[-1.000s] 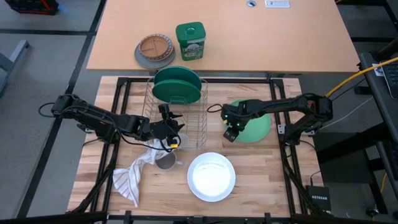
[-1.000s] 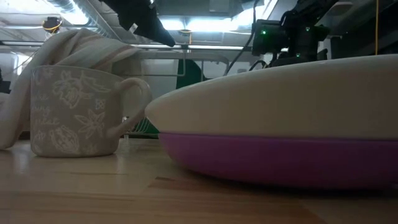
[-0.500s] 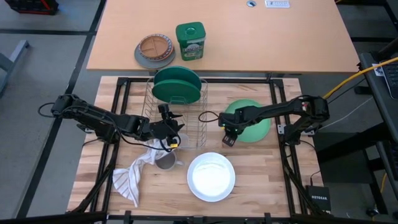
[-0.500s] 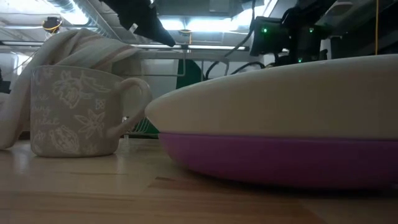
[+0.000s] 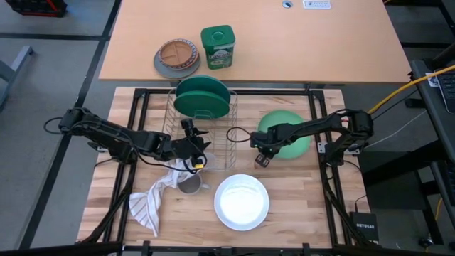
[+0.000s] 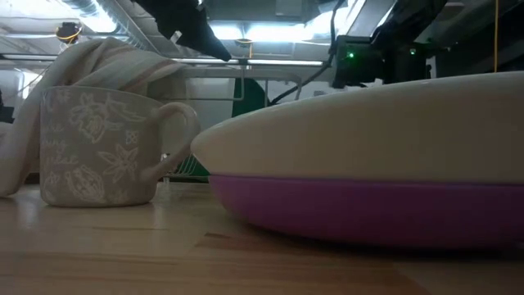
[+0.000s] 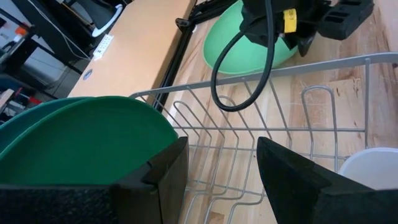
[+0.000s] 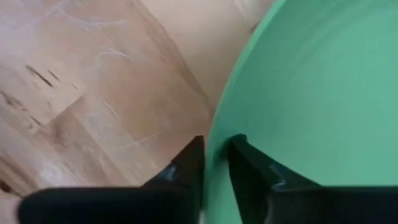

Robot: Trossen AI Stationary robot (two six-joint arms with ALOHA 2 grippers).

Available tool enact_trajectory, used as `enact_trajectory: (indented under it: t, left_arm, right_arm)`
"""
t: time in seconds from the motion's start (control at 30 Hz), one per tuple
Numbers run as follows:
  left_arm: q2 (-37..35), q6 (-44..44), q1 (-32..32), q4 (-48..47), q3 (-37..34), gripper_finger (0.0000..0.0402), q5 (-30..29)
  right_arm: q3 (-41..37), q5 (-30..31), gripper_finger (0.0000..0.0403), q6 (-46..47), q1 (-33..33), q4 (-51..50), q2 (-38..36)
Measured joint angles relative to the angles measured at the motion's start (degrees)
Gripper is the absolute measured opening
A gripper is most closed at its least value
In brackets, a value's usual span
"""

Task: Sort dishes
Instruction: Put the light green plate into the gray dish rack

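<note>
1. So right now I'm on the light green plate point(image 5: 288, 135). It's lying flat near the right edge of the worktop point(image 5: 313, 206), just beside the wire dish rack point(image 5: 213, 153). My right hand point(image 5: 261, 158) is down at the plate's rim on the rack side, and in the right wrist view the two fingers point(image 8: 186, 165) straddle that rim point(image 8: 217, 149), one inside and one outside. They look narrowed onto it, pinching the edge or very nearly. I wouldn't swear the grip is fully set.

2. My left hand point(image 5: 197, 144) sits at the rack's left side, fingers spread apart with nothing between them, hanging over the wires. Basically waiting.

3. Where the other dishes are: two plates already stand upright at the far end of the rack, a dark green plate point(image 5: 206, 99) and what looks like a teal plate point(image 7: 25, 124) right behind it. The white plate point(image 5: 242, 201) sits near the front edge of the worktop, on top of a purple plate point(image 6: 368, 209) that only shows in the low view. There's also a mug point(image 6: 102, 147) and a cloth point(image 5: 153, 199) over by the front left, not my problem.

4. Step in hand, as I read it: grabbing the light green plate to rack it.

5. Next move, my guess: firm up the pinch, tip the plate up onto its edge, carry it over the rack wall and drop it into a free slot. A thin rim pinch could let it swing or slip, so lift slow.
</note>
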Motion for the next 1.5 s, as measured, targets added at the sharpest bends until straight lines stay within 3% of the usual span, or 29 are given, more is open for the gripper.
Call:
enact_trajectory:
  t: [0.17,0.4,0.77,1.17,1.5]
  left_arm:
    - [0.0,0.0,0.0,0.0,0.0,0.0180,0.0]
    - [0.0,0.1,0.0,0.0,0.0,0.0180,0.0]
    - [0.0,0.0,0.0,0.0,0.0,0.0180,0.0]
    - [0.0,0.0,0.0,0.0,0.0,0.0180,0.0]
    - [0.0,0.4,0.0,0.0,0.0,0.0180,0.0]
  right_arm:
    - [0.1,4.0,0.0015,-0.3,0.0,-0.8,-0.2]
    - [0.0,10.7,0.0013,-0.2,0.0,-4.1,0.1]
    - [3.4,12.0,0.0008,0.0,0.0,-13.6,0.1]
    - [18.0,7.6,0.0008,-6.1,-0.1,-29.3,0.1]
    - [36.5,-0.4,0.0008,-7.6,-0.1,-45.7,0.1]
